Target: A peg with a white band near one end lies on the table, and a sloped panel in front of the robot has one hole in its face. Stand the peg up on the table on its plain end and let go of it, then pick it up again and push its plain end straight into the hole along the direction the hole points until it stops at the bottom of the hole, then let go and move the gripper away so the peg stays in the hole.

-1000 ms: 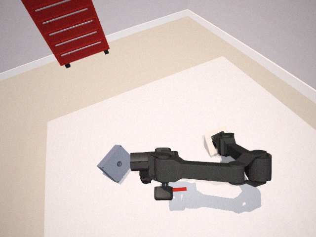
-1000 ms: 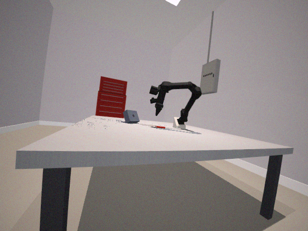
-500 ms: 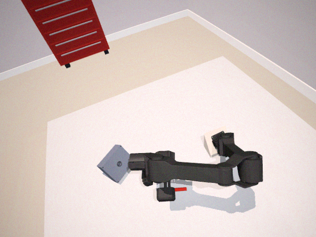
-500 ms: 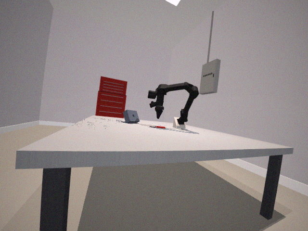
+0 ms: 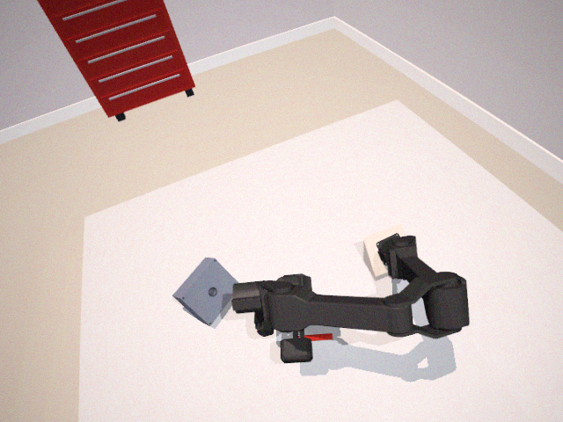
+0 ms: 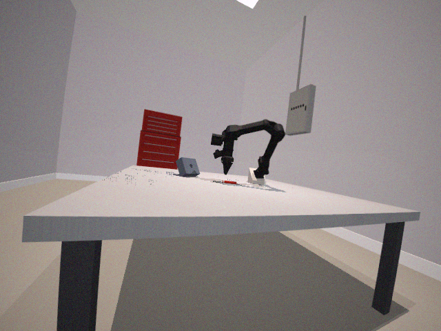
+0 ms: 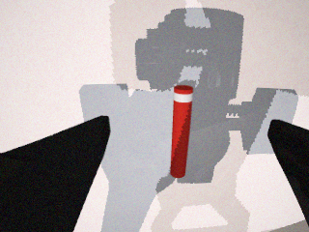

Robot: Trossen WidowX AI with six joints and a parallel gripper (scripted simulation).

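A red peg (image 5: 322,337) (image 6: 229,182) (image 7: 182,130) lies flat on the table (image 5: 181,372) (image 6: 142,203). In the wrist view its white-banded end points to the top of the frame and its plain end to the bottom. My gripper (image 6: 225,173) (image 7: 191,126) is open and empty, pointing down above the peg, with the peg between the two fingers in the wrist view but well below them. In the top view the gripper's body hides part of the peg. The blue-grey sloped panel (image 5: 200,290) (image 6: 185,167) has one round dark hole in its face.
The arm's cream base plate (image 5: 371,245) (image 6: 251,174) stands on the table. A red drawer cabinet (image 5: 127,56) (image 6: 159,147) stands on the floor beyond the table. A grey box (image 6: 300,112) hangs on the wall. The arm's shadow falls across the table around the peg.
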